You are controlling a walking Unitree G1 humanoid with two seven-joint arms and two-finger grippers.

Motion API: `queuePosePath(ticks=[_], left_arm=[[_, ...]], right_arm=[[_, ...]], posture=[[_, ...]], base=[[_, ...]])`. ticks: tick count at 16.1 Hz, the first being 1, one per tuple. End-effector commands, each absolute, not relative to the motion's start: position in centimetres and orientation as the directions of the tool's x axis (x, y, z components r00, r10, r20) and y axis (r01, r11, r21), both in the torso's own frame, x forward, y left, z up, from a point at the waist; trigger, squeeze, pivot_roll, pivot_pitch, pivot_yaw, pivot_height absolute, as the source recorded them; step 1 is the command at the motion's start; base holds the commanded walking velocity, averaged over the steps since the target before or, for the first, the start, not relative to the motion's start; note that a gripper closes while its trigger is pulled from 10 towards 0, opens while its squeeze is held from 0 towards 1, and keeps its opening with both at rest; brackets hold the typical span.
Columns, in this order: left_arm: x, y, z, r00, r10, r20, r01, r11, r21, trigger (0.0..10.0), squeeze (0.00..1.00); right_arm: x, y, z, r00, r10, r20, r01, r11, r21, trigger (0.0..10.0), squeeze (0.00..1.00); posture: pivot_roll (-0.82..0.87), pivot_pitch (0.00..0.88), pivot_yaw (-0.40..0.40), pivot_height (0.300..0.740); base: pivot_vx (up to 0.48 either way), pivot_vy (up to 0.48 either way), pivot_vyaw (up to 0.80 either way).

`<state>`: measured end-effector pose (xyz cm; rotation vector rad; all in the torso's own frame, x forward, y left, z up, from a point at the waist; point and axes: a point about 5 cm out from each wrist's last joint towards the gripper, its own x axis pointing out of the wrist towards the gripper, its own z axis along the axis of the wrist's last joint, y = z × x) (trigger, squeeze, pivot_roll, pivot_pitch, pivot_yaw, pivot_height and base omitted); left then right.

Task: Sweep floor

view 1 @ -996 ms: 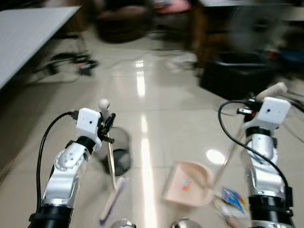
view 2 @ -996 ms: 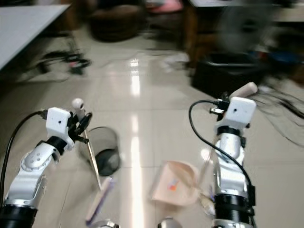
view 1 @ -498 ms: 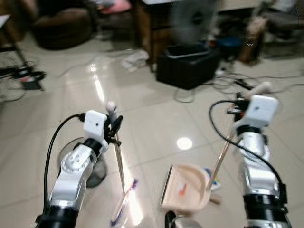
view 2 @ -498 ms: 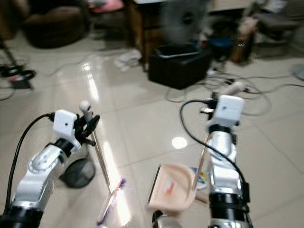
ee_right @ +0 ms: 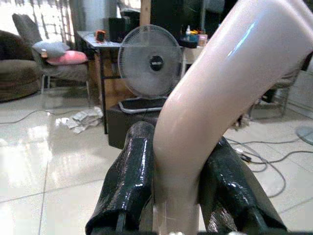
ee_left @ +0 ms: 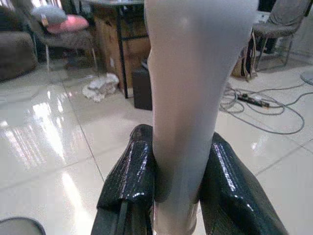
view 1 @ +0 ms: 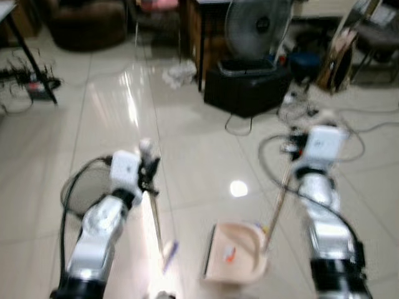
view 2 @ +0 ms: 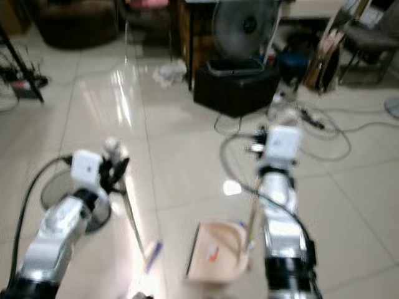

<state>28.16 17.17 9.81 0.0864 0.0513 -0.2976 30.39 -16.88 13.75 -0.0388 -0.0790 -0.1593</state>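
Observation:
My left gripper (view 1: 148, 172) is shut on the thin broom handle (ee_left: 182, 98), just under its white knob (view 1: 146, 147). The broom slants down to its purple-tipped brush (view 1: 169, 255) on the tiled floor. My right gripper (view 1: 299, 147) is shut on the beige dustpan handle (ee_right: 210, 107), whose stick (view 1: 277, 205) runs down to the beige dustpan (view 1: 235, 265) resting on the floor between my arms. A small orange scrap (view 1: 229, 253) lies in the pan. In both wrist views the black fingers (ee_left: 131, 171) (ee_right: 129, 171) clamp the handles from either side.
A wire-mesh bin (view 1: 86, 187) lies on the floor behind my left arm. Ahead stand a black box (view 1: 246, 87), a fan (view 1: 257, 25) and a wooden table, with crumpled paper (view 1: 179, 75) beside them. Cables (view 1: 312, 115) trail across the floor at right. A sofa (view 1: 87, 22) is far left.
The whole view has swung to the right, so the camera turned: the fan and black box now sit ahead. Both grippers keep their hold on broom and dustpan.

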Motion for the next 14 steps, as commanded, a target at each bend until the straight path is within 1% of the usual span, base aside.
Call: queuePosePath(ticks=[1, 2, 3, 14], left_arm=[[28.7, 16.3, 11.2, 0.95, -0.312, -0.008, 0.311, 0.946, 0.094, 10.0, 0.0], [28.7, 16.3, 11.2, 0.949, -0.315, -0.004, 0.314, 0.944, 0.103, 10.0, 0.0], [28.9, 16.1, 11.3, 0.948, -0.317, -0.002, 0.315, 0.942, 0.114, 10.0, 0.0], [30.2, 16.3, 11.9, 0.974, -0.227, 0.029, 0.222, 0.968, 0.121, 10.0, 0.0]], right_arm=[[30.2, -17.7, 14.7, 0.977, -0.174, 0.119, 0.179, 0.983, -0.033, 10.0, 0.0], [30.3, -17.7, 14.8, 0.977, -0.171, 0.125, 0.177, 0.983, -0.042, 10.0, 0.0], [30.4, -17.9, 15.2, 0.978, -0.159, 0.135, 0.166, 0.985, -0.04, 10.0, 0.0], [30.5, -18.4, 15.9, 0.976, -0.15, 0.157, 0.164, 0.983, -0.078, 10.0, 0.0]], posture=[[0.01, 0.036, 0.01, 0.74], [0.01, 0.039, 0.011, 0.74], [0.01, 0.041, 0.011, 0.74], [0.0, 0.062, 0.027, 0.74]], base=[[0.0, -0.431, 0.0], [0.0, -0.431, 0.0], [0.0, -0.428, 0.63], [0.0, -0.431, 0.8]])
